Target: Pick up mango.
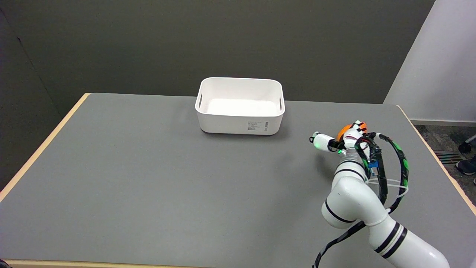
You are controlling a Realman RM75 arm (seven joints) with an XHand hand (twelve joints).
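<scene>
Mango [345, 130] is what we are after, and only a sliver of its orange skin shows, peeping out above and behind our right hand [344, 140] near the table's right side. We have the fingers open by it from this side, so most of the fruit is hidden; we judge it is not gripped or carried, though a dark shadow lies on the grey top just below and to the left of the hand, apart from it, which suggests the hand is off the surface. We cannot see the underside to be sure. One finger [322, 142] sticks out to the left, not wrapped on the fruit; the others are not closed round it either.

Our white forearm rises steeply from the lower right, wrist bent up, which puts the palm beside the fruit, but its weight is not in the hand. A black and green cable loop [398, 163] hangs off the wrist, clear of the fruit.

Further out, the white bin [240, 123] stands well apart to the upper left on the table [148, 178], its open top facing up.
</scene>
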